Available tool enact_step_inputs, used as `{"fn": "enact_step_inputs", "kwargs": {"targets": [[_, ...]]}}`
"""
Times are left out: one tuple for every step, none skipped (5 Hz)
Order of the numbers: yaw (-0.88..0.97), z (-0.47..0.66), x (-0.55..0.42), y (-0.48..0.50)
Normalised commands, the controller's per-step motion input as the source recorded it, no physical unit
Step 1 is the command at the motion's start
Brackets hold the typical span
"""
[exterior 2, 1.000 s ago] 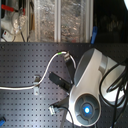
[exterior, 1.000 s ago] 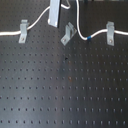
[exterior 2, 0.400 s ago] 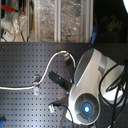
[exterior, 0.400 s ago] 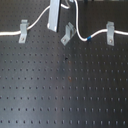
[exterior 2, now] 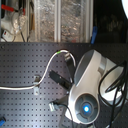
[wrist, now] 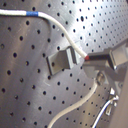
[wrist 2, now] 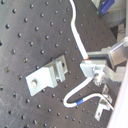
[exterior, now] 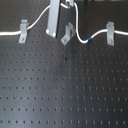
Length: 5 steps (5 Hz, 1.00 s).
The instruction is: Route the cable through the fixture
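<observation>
The white cable (exterior: 36, 23) runs from the first exterior view's left through an upright clip, rises to my gripper (exterior: 59, 7) at the top edge, then drops close beside the fixture (exterior: 66, 34). Its blue band (exterior: 89, 39) lies just past the fixture. In both wrist views the gripper (wrist: 92, 62) (wrist 2: 92, 65) is shut on the cable (wrist: 67, 37) (wrist 2: 77, 35), right beside the skewed metal fixture (wrist: 62, 60) (wrist 2: 47, 77). The cable crosses the fixture's upper corner; whether it sits inside the fold is unclear. A grey flat bar (exterior: 52, 21) hangs left of the fixture.
Two square-on clips (exterior: 22, 31) (exterior: 110, 34) stand left and right of the fixture, each with the cable through it. The black perforated board (exterior: 65, 90) fills the foreground. In the second exterior view the white arm body (exterior 2: 92, 85) and its black cables (exterior 2: 112, 92) take up the right side.
The gripper has come lower with the cable. In the first exterior view the arm's grey bar now reaches down beside the fixture, and the raised cable loop has dropped closer to the fixture.
</observation>
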Motion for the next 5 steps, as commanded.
{"fn": "enact_step_inputs", "kwargs": {"targets": [[0.46, 0.31, -0.030, 0.307], [0.48, 0.28, 0.033, 0.265], [0.26, 0.30, 0.053, 0.134], [-0.01, 0.35, 0.001, 0.004], [-0.13, 0.35, -0.002, -0.003]]}}
